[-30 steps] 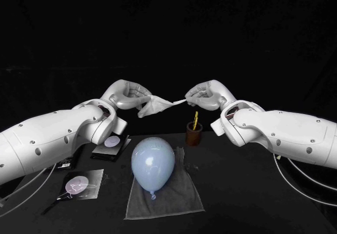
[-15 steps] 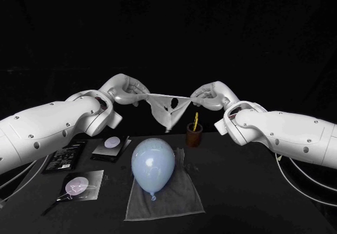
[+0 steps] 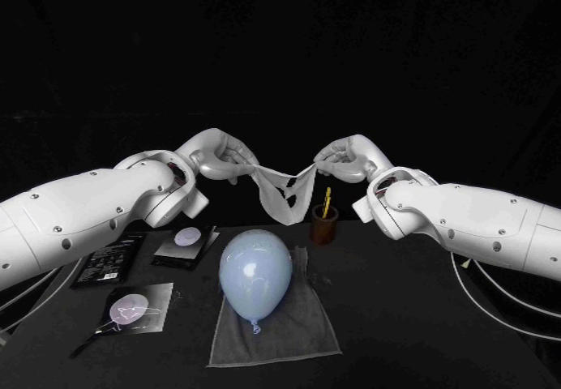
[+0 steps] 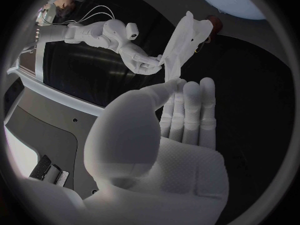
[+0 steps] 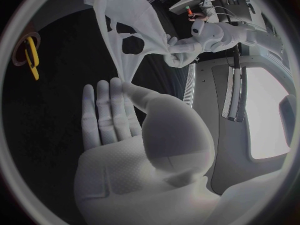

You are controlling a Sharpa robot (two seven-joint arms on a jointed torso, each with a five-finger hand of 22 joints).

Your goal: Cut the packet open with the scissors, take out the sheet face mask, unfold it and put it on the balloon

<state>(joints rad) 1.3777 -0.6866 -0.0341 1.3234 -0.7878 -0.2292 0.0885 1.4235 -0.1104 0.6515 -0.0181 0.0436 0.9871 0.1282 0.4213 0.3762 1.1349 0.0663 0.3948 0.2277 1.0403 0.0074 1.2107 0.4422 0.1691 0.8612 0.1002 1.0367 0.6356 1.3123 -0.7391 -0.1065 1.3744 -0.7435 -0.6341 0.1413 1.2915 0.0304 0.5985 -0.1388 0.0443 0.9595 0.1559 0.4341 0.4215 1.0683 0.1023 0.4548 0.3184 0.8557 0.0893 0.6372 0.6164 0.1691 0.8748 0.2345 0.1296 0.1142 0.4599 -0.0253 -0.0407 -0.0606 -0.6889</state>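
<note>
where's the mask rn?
Head view, centre: the mask hangs mid-air, pinched between the left hand and right hand, beyond the balloon.

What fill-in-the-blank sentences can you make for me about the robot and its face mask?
1. The sheet face mask hangs ____ the left hand and the right hand, which both pinch it.
2. The pale blue ____ lies on the grey towel.
3. The brown cup holds the yellow-handled ____.

Missing words: between; balloon; scissors.
</note>
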